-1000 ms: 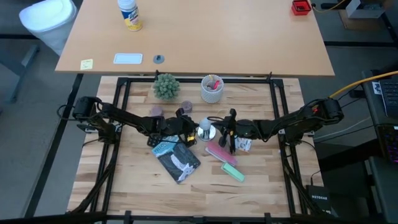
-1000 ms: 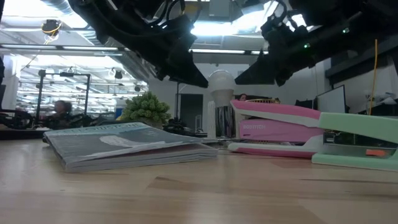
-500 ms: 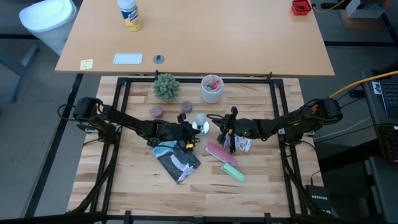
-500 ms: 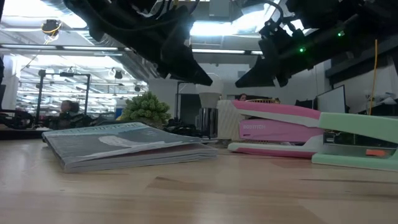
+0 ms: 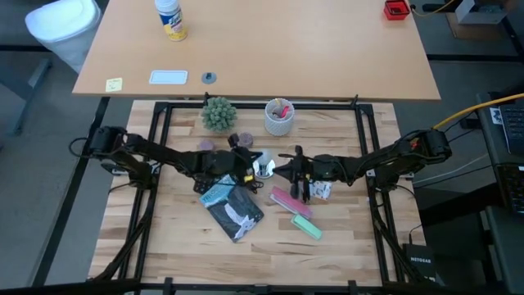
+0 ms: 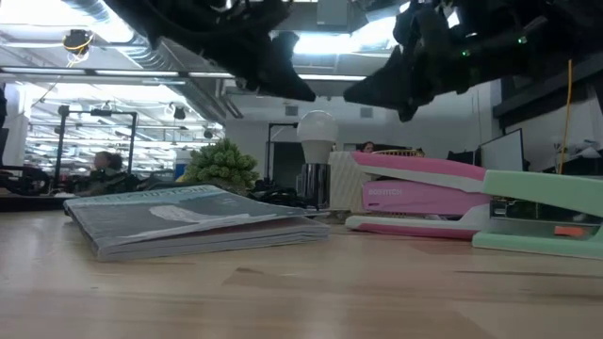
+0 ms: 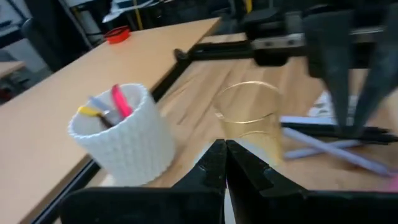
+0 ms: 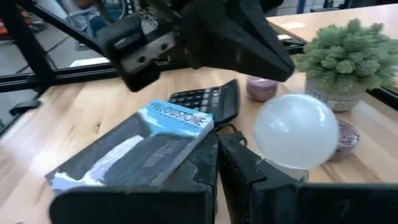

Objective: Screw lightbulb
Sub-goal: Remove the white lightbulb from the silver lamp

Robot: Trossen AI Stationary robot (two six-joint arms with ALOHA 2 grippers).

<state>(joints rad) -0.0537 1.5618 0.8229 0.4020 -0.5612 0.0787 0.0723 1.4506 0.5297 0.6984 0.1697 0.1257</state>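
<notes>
The lightbulb (image 5: 262, 168) is round and glossy white and stands upright on a dark base (image 6: 316, 188) near the table's middle; it also shows in the low view (image 6: 317, 127) and the right wrist view (image 8: 297, 130). My left gripper (image 5: 244, 162) is shut and hangs just left of the bulb and above it; its fingers meet in the left wrist view (image 7: 224, 155). My right gripper (image 5: 291, 168) is shut, just right of the bulb and above it (image 8: 217, 146). In the low view neither gripper touches the bulb. A thin black cord can be made out near the bulb in the right wrist view.
A grey-and-blue book (image 5: 233, 209) lies near the bulb, with a pink stapler (image 5: 288, 201) and a green stapler (image 5: 307, 225) to its right. A white cup with pink items (image 5: 279, 116), a small plant (image 5: 219, 113) and an amber glass (image 7: 249, 118) stand close by.
Both grippers were low on either side of the bulb's top and have since risen above it. The bulb has shifted a little toward the table's left and now stands free and upright.
</notes>
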